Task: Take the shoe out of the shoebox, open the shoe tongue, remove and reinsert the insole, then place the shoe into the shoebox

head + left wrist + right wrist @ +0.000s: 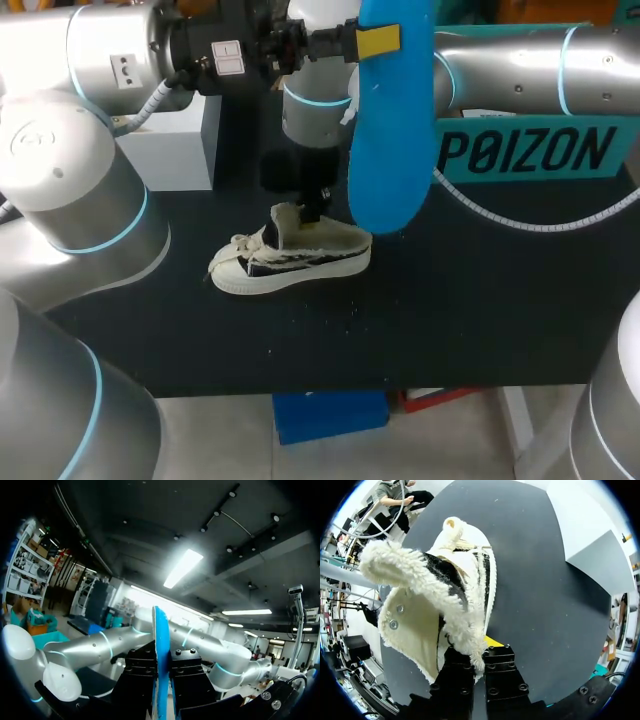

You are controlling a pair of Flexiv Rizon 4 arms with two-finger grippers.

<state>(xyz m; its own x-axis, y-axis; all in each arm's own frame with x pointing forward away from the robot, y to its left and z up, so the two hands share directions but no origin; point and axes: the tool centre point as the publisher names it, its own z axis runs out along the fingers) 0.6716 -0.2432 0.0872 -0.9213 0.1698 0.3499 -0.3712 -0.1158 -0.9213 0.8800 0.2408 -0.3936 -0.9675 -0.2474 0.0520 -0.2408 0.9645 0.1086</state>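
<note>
Nearest: the shoe (290,262) sits on its sole on the dark surface (450,320), with the laces (232,245) and toe toward my left and the opening gaping.

The right pincer (316,205) drops straight down onto the rim of that opening. In the right wrist view it is clenched on the fleece lining (410,570), with the fluffy edge pinched between both fingers.

Judgement on the shoe:
- It looks light.
- The upper is soft canvas that folds, and only the rubber sole is stiff.
- Fleece compresses under the fingers, so a rim hold steadies the shoe but may creep.
- For a lift, the shoe would likely swing from that hold. The firmer heel back or the sole's sidewall looks like a safer place to grip.

Above and just behind the shoe, clear of it, the blue insole (392,140) hangs lengthwise with its flat face toward the head camera. The left pincer (380,40) grasps it near its upper end. The left wrist view shows it edge-on between the two fingers.

Judgement on the insole:
- It is thin, very light foam that bends readily.
- Gripped at one end, the free end will flex on contact.
- It should be fed into the opening toe-end first, at a shallow angle, without pushing hard.

Farthest: the teal shoebox (530,150) stands at the back of the surface on my right. A white box (170,140) stands at the back on my left.
</note>
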